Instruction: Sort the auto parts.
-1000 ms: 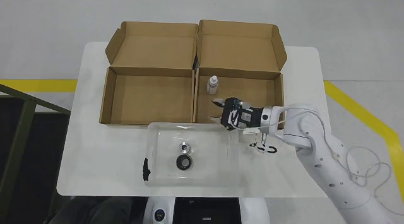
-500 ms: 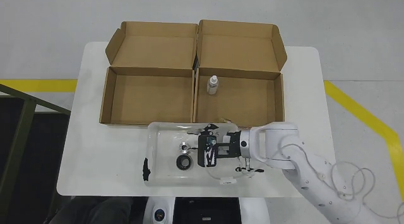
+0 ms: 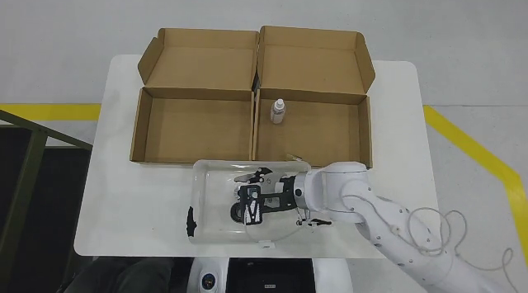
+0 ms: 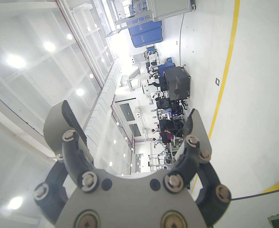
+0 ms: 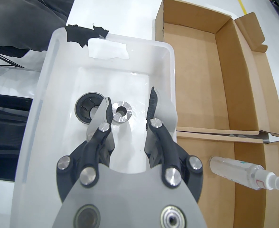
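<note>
Silver bushing [image 5: 121, 112] sits bore-up inside the part-open right gripper [image 5: 129, 94], close against the jaw beside the black bearing [image 5: 85, 107]; left gripper [image 4: 130, 110], wide open, points away.

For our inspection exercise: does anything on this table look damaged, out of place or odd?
A ragged strip of black tape and a torn white patch cling to one end of the clear bin, perhaps a rough repair. A spray bottle sits in a cardboard box, hardly an auto part.
</note>
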